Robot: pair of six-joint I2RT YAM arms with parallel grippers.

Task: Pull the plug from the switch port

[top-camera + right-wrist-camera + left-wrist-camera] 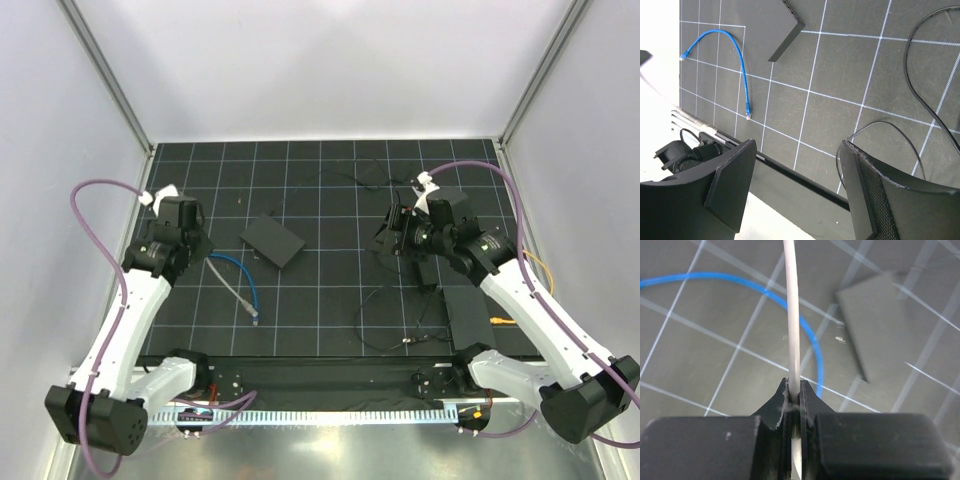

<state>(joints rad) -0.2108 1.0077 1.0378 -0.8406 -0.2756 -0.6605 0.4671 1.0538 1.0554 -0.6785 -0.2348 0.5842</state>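
Note:
The switch (272,240) is a flat black box lying on the gridded mat; it also shows in the left wrist view (890,325) and its corner in the right wrist view (790,22). My left gripper (197,248) (795,390) is shut on a thin white cable (792,315), left of the switch and apart from it. That cable runs over the mat to a free end (254,320). A blue cable (240,272) (812,340) (740,55) lies in a loose arc beside it, its plug (747,116) on the mat. My right gripper (395,235) (797,150) is open and empty, right of the switch.
Thin black wires (385,310) (920,60) loop over the mat's right half. A second flat black box (470,315) lies near the front right, with an orange cable (503,321) beside it. A black rail (330,375) runs along the mat's near edge.

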